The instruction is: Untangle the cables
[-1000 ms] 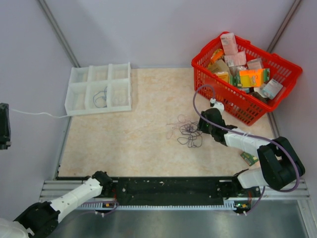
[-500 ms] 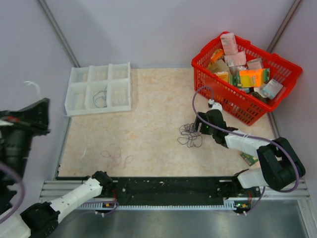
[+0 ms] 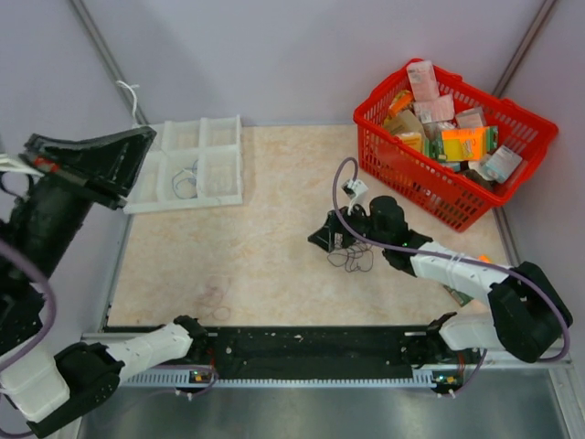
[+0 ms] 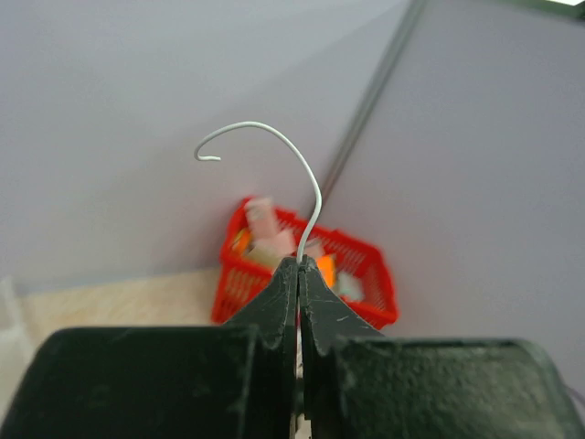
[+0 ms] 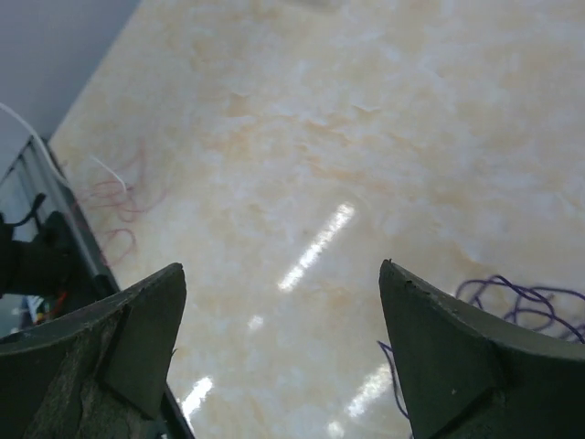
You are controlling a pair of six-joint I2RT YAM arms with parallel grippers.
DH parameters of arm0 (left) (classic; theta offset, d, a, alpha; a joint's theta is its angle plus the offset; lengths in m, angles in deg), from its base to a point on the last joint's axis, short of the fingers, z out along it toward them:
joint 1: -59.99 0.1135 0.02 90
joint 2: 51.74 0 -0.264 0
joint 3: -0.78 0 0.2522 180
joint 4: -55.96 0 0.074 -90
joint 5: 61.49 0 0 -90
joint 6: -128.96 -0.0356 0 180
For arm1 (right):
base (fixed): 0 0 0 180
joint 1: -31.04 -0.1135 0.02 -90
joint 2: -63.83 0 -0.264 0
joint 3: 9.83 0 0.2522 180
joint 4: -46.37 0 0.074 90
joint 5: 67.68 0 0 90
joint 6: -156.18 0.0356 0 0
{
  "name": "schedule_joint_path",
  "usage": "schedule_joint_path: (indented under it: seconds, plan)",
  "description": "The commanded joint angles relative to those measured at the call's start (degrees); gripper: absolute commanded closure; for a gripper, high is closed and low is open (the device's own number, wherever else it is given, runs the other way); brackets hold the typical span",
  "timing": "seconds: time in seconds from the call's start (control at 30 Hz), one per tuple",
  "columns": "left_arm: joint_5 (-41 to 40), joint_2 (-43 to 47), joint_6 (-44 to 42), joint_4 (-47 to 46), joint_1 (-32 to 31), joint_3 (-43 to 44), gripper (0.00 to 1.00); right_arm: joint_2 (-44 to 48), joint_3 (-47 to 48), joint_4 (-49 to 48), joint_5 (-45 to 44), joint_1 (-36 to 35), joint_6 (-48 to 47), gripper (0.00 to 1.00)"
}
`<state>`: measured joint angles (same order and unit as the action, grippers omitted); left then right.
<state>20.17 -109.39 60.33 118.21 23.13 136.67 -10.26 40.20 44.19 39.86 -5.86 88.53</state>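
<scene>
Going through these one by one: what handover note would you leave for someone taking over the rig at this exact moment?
Left gripper: shut on a pale wire, held high above the table.
Right gripper: open and holding nothing, low beside the dark knot.
Done: one dark wire lies in the white tray; the pale wire's reddish end trails near the front edge.
Left: put the pale wire down, then pull the knot apart.

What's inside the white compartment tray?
One loop of thin dark cable lies in the near middle compartment of the white tray. The other visible compartments look empty. The left gripper, shut on a pale wire, hides part of the left column.
</scene>
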Motion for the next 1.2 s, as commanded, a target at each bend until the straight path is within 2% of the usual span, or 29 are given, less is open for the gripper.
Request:
schedule_joint_path:
  seconds: [0.0,0.1,0.27,0.4,0.5,0.6,0.63,0.8,1.17]
  plan:
    - [16.8,-1.6,9.1,-19.0,-0.1,5.4,1.00,-0.7,2.4,-7.6,14.9,-0.4,3.4,0.14]
    - [17.7,-2.6,10.2,-21.0,-0.1,7.0,1.00,-2.5,2.9,-7.8,14.6,-1.3,5.0,0.14]
    - [11.1,1.0,8.1,-18.9,-0.1,1.4,1.00,-8.2,5.0,-12.0,12.1,-6.5,11.9,0.16]
    - [9.3,2.9,7.9,-18.8,-0.1,-0.7,1.00,-18.4,13.1,-6.0,12.3,-9.7,14.7,0.27]
    - [10.4,3.2,8.9,-19.3,-0.1,-1.7,1.00,-26.1,17.9,-2.2,19.0,-11.3,20.3,0.39]
    - [12.4,2.6,9.7,-19.7,-0.1,-2.6,1.00,-26.8,12.2,-14.9,21.0,-15.2,28.0,0.39]
    - [13.0,2.5,9.9,-19.9,-0.1,-3.0,1.00,-26.8,10.8,-16.3,20.5,-16.2,29.1,0.38]
    - [14.1,2.9,10.5,-21.5,-0.1,-5.1,1.00,-32.2,14.9,-12.0,19.7,-20.0,29.9,0.39]
    - [15.2,3.8,11.0,-22.3,-0.1,-7.3,1.00,-44.2,21.8,-11.4,17.5,-22.6,47.1,0.41]
